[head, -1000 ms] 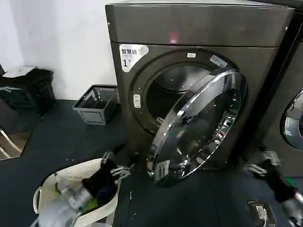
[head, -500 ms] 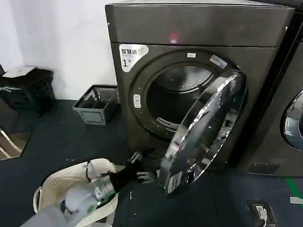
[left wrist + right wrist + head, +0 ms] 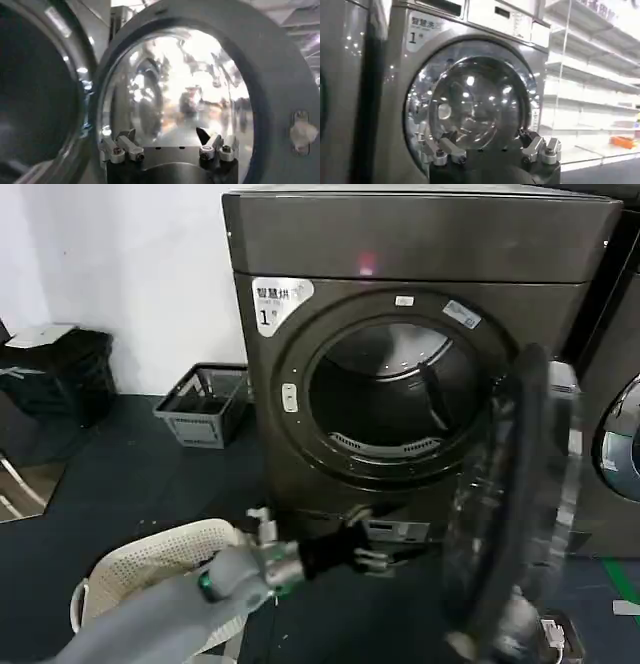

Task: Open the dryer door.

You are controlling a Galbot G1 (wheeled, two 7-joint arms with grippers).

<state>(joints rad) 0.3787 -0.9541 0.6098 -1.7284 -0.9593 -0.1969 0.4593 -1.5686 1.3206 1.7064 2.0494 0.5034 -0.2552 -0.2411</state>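
The dryer door [image 3: 515,514] is seen swung wide at the right edge of the dryer [image 3: 420,244], its drum mouth exposed. The left gripper [image 3: 370,556], fingers spread and empty, is held below. An unrestrained door could rebound on its hinge.

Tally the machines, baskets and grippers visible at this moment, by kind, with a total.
Front-loading machines: 2, the dryer with the dryer door swung open, and the neighbouring machine
Baskets: 2, the grey crate and the white laundry basket
Grippers: 2, left gripper, right gripper
Total: 6
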